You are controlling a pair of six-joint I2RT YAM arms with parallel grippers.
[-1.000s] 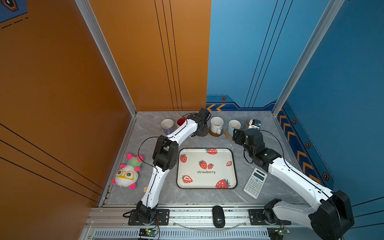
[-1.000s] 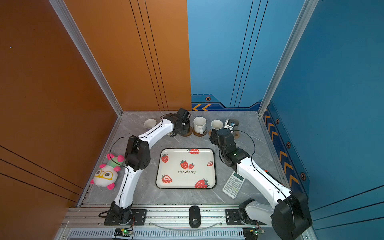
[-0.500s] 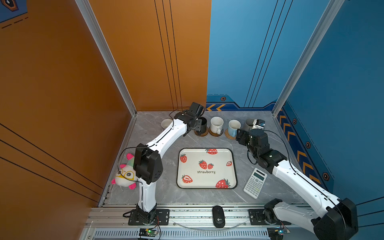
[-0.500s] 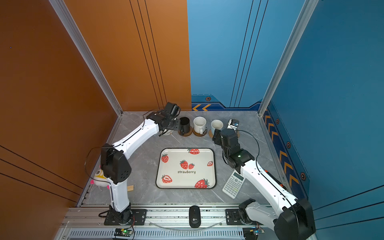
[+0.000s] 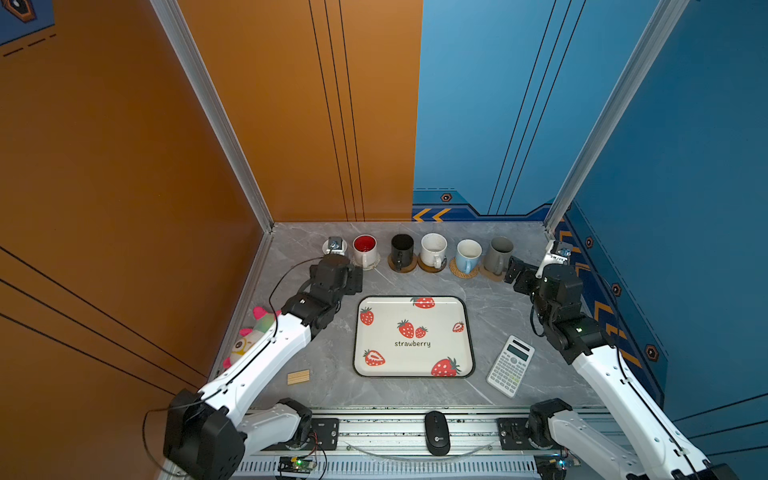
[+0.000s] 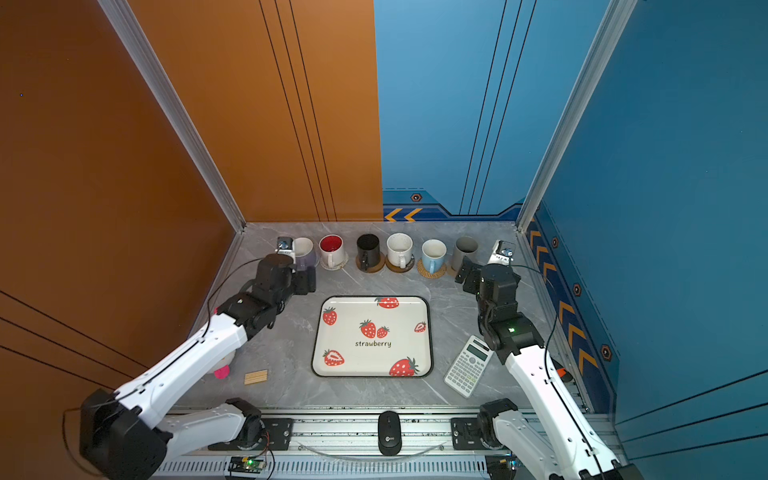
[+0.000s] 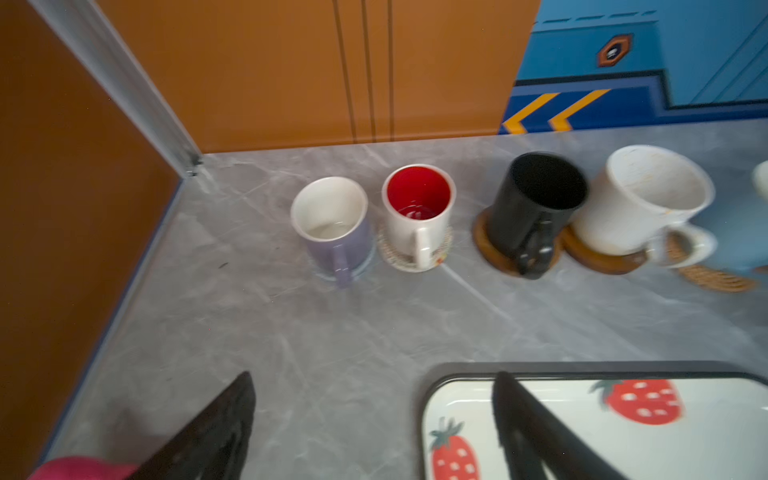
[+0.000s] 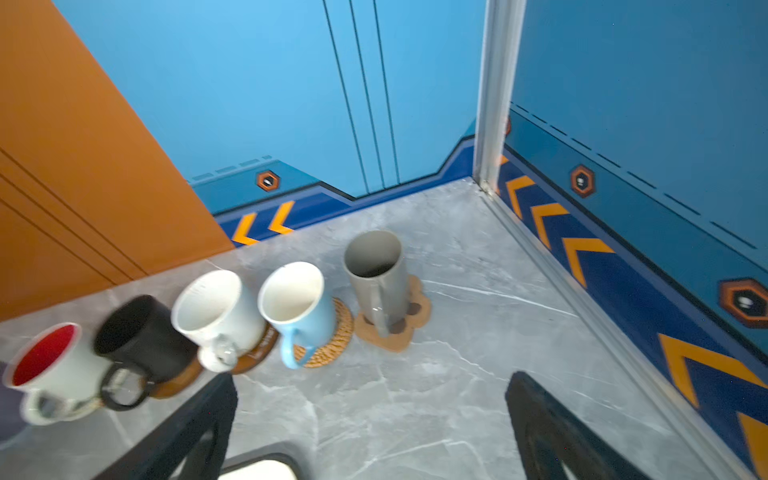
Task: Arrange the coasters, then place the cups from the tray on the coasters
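Six cups stand in a row along the back wall, each on a coaster: lavender, white with red inside, black, speckled, light blue and grey. The grey cup sits on the paw-shaped coaster, the blue one on rattan. The strawberry tray holds nothing. My left gripper hangs open in front of the lavender cup, at the tray's far left corner. My right gripper is open beside the grey cup, touching nothing.
A plush toy lies by the left wall under my left arm. A small wooden block lies front left of the tray and a calculator to its right. A black mouse rests on the front rail.
Both grippers have opened wide and pulled back from the row of cups. The left arm swung away from the black cup to the left; the right moved off toward the right wall.
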